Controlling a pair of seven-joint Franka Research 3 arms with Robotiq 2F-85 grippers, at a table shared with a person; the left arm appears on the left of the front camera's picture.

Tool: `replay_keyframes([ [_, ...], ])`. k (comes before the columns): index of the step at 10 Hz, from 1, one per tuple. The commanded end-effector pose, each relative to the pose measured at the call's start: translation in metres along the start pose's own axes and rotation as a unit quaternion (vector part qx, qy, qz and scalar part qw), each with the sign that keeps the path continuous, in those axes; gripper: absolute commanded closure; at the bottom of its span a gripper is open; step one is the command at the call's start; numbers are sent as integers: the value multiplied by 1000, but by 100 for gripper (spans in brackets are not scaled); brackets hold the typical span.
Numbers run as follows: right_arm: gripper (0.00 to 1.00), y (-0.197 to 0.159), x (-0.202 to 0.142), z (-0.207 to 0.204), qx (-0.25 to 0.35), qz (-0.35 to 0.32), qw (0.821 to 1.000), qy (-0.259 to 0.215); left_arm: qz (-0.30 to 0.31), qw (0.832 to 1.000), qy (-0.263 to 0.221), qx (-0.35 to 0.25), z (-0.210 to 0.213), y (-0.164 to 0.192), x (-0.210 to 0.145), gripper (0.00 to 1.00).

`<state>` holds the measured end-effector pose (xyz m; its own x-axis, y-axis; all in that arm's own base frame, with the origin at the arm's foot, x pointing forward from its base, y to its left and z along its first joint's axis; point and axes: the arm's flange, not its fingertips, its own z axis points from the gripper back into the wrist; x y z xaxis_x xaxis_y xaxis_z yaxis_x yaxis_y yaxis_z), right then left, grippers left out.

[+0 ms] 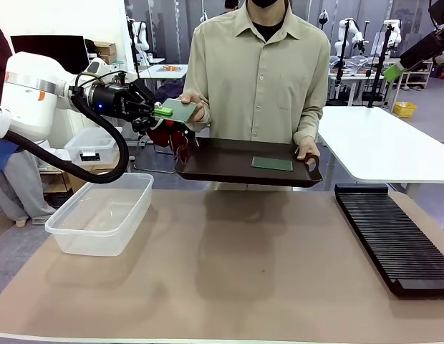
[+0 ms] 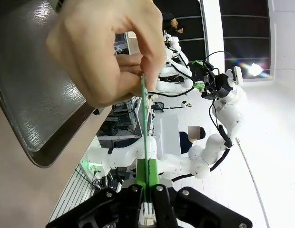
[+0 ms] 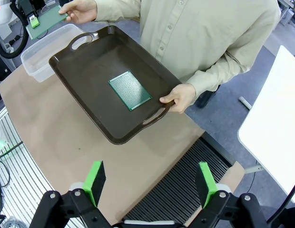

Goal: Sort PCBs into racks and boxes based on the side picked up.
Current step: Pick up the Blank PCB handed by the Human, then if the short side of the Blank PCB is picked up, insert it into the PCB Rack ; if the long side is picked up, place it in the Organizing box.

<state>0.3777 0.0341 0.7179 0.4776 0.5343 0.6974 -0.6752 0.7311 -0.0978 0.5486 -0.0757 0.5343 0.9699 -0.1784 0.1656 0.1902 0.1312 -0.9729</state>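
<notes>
The left gripper [image 2: 146, 173] has its jaws clenched on one edge of a PCB [image 2: 145, 128]; just beyond them the person's hand [image 2: 104, 52] pinches its far edge. The right gripper [image 3: 151, 183] hangs with jaws released above the rack [image 3: 176, 190]. The second PCB [image 3: 130, 90] lies farther ahead in the tray [image 3: 85, 57].

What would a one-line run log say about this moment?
left gripper: shut on green board, person's hand also holding it | right gripper: open, above black rack | second board: on tray
</notes>
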Motion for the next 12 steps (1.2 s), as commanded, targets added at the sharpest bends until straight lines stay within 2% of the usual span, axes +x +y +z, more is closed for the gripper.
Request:
replay_keyframes([
  [1, 0, 1, -3, -1, 3, 4, 1000, 0, -1, 1000, 1, -10, 0, -2, 0, 100],
  [12, 0, 1, -3, -1, 3, 4, 1000, 0, -1, 1000, 1, -10, 0, -2, 0, 100],
])
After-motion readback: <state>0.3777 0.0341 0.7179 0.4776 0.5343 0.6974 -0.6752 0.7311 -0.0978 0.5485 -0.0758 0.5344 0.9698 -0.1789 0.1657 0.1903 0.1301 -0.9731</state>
